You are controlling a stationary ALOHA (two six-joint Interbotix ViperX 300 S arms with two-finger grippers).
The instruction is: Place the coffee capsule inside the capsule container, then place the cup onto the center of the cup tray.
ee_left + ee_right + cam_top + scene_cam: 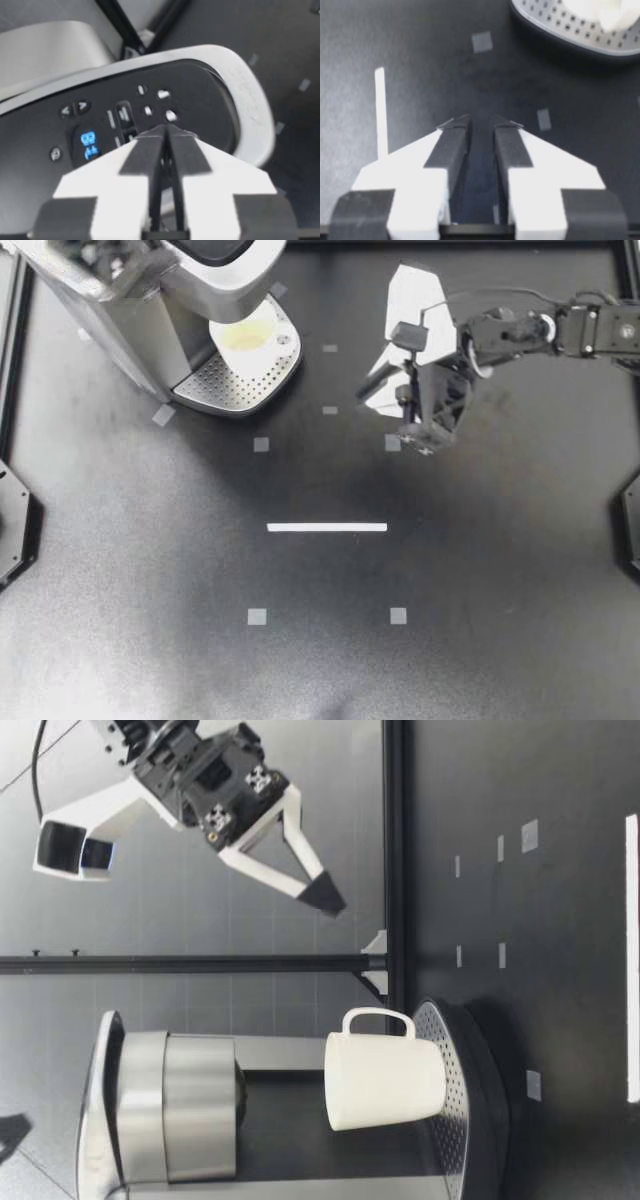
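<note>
A white cup (248,335) stands upright on the perforated cup tray (235,390) under the coffee machine's (150,300) spout. At table height the cup (385,1080) rests on the tray (455,1120), its handle turned away from the machine. No capsule is in sight. My left gripper (130,265) is above the machine; its wrist view shows the gripper (167,131) shut and empty over the control panel (125,120). My right gripper (372,390) hovers to the right of the tray. From its wrist the gripper (481,122) is open by a narrow gap, empty, with the tray (570,30) ahead.
A white tape line (326,527) and small grey tape squares (260,444) mark the dark table. A black frame rail (395,850) borders the far edge. A gripper (325,898) hangs high above the table beside the machine.
</note>
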